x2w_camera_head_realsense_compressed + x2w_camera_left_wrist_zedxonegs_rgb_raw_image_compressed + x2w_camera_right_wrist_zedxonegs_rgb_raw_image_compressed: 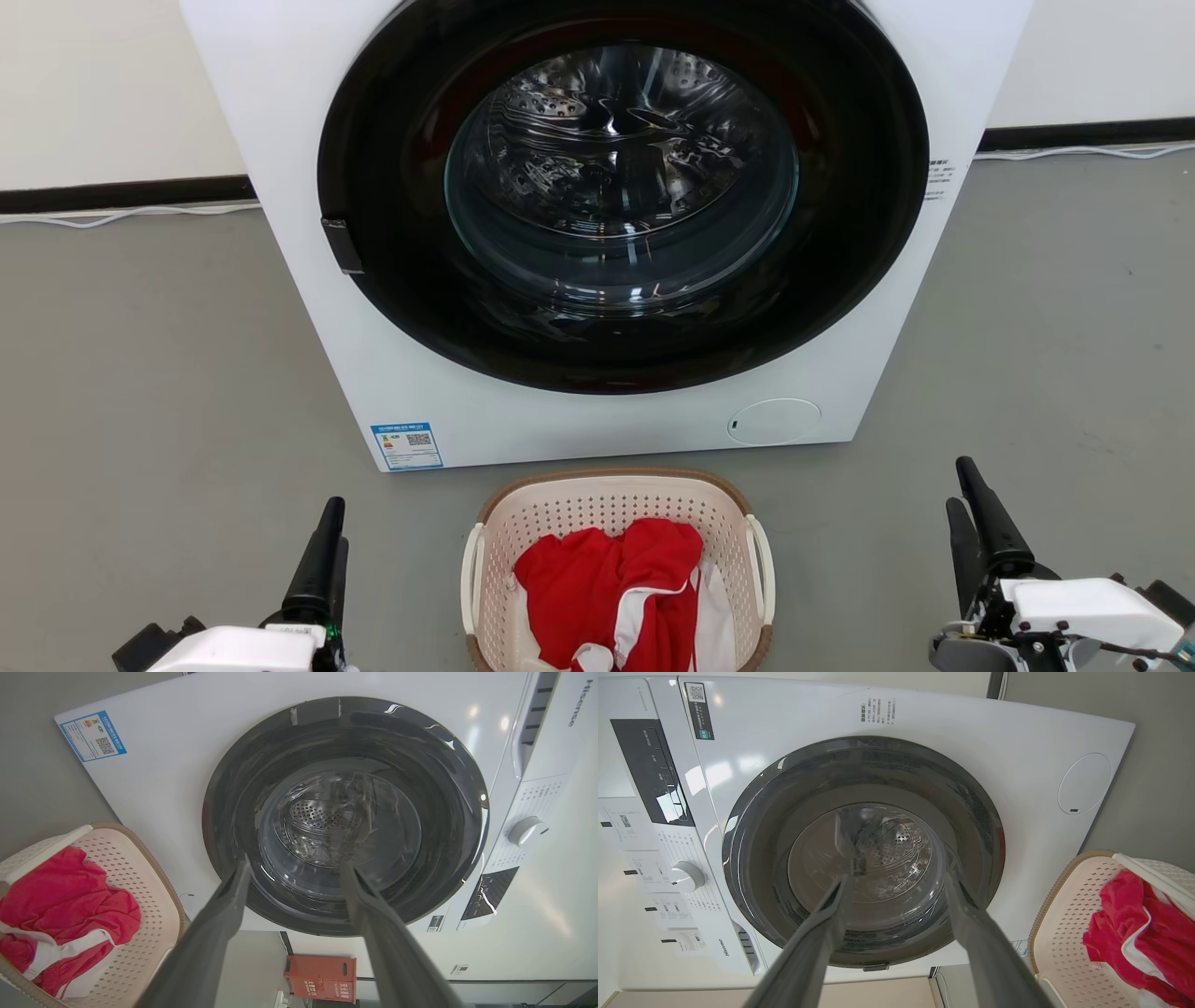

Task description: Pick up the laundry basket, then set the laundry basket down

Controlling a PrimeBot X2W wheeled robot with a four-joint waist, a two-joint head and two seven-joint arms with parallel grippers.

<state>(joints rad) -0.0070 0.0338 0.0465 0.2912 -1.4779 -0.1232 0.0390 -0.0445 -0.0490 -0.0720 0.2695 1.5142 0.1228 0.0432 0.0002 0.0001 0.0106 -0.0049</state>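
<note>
1 cream perforated plastic laundry basket (607, 509), brown-rimmed, holding red cloth (607, 579), on grey floor (140, 373) before white washing machine (280, 140). 2 flanking it, left hand (334, 527) and right hand (959, 485): fingers apart, empty, likely staged for its handles.

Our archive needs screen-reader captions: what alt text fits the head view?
A cream laundry basket holding red and white clothes sits on the grey floor before a white front-loading washing machine. The left gripper and right gripper stand open at the lower corners, fingers touching nothing.

Cream perforated laundry basket (597, 509), brown woven-look rim, white loop handles; upright on floor; red-and-white clothes inside.
</note>
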